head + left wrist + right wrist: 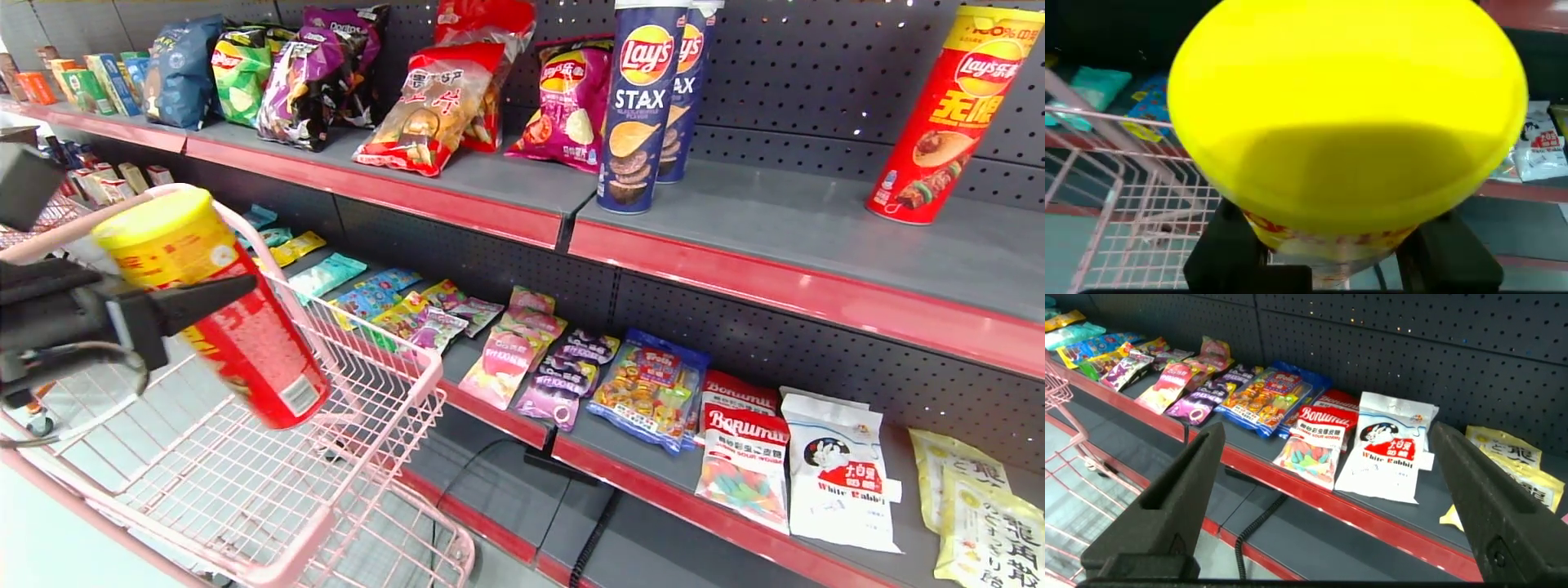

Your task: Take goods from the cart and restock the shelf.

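Holding one red can (245, 343), left tool (216, 298), two blue cans (641, 106) shelved

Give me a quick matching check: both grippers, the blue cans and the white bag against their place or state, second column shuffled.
1. left gripper
2. right gripper
3. blue cans
4. white bag

A. lying on lower shelf
B. open, holding nothing
C. standing on upper shelf
D. shut on red can

Pairs: 1-D, 2-B, 3-C, 4-A.
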Robot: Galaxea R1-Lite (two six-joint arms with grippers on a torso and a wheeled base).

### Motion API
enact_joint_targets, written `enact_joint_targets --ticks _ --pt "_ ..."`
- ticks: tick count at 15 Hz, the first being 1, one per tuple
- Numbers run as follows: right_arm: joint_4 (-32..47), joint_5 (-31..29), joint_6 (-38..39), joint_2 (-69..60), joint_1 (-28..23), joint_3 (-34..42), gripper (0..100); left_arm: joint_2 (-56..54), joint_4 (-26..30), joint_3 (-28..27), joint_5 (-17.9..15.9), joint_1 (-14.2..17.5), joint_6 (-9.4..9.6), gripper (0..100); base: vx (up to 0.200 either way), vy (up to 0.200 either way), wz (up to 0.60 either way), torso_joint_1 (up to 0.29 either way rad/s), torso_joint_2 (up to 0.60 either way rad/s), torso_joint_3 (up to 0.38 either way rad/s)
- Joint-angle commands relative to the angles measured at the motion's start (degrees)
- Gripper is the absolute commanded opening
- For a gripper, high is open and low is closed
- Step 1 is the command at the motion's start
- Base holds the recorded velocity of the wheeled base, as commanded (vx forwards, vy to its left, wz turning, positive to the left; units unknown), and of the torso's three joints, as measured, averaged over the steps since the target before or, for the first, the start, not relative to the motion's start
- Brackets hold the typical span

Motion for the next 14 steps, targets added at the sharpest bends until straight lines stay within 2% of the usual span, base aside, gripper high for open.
enact_joint_targets --ticks 1,3,6,7,8,11,12,14 --pt "-0.02 0.02 -0.02 -0.01 0.01 0.00 100 -20.64 4.91 6.63 4.47 2.06 2.50 0 0.000 0.000 0.00 0.085 -0.23 -0.144" --pt "-0.02 0.02 -0.11 -0.01 0.01 0.00 100 -26.62 5.00 10.50 5.52 3.47 2.58 0 0.000 0.000 0.00 0.122 -0.41 -0.266" --pt "-0.02 0.02 -0.02 -0.01 0.01 0.00 100 -30.40 5.18 12.52 6.93 3.56 2.58 0 0.000 0.000 0.00 0.165 -0.50 -0.328" --pt "-0.02 0.02 -0.02 -0.01 0.01 0.00 100 -30.75 5.18 12.69 8.51 3.56 2.50 0 0.000 0.000 0.00 0.193 -0.54 -0.344" --pt "-0.02 0.02 -0.02 -0.01 0.01 0.00 100 -31.72 5.09 13.13 12.47 3.56 2.50 0 0.000 0.000 0.00 0.198 -0.54 -0.354" --pt "-0.02 0.02 -0.02 -0.01 0.01 0.00 100 -33.83 5.35 14.01 17.65 3.56 2.41 0 0.000 0.000 0.00 0.217 -0.57 -0.351" --pt "-0.11 0.02 -0.02 -0.01 0.01 0.00 100 -34.97 6.94 13.92 21.61 3.47 2.67 0 0.000 0.000 0.00 0.232 -0.59 -0.369" --pt "-0.11 0.11 -0.38 -0.01 0.10 0.00 100 -36.20 8.08 13.31 23.80 3.47 2.58 0 0.000 0.000 0.00 0.249 -0.61 -0.366"
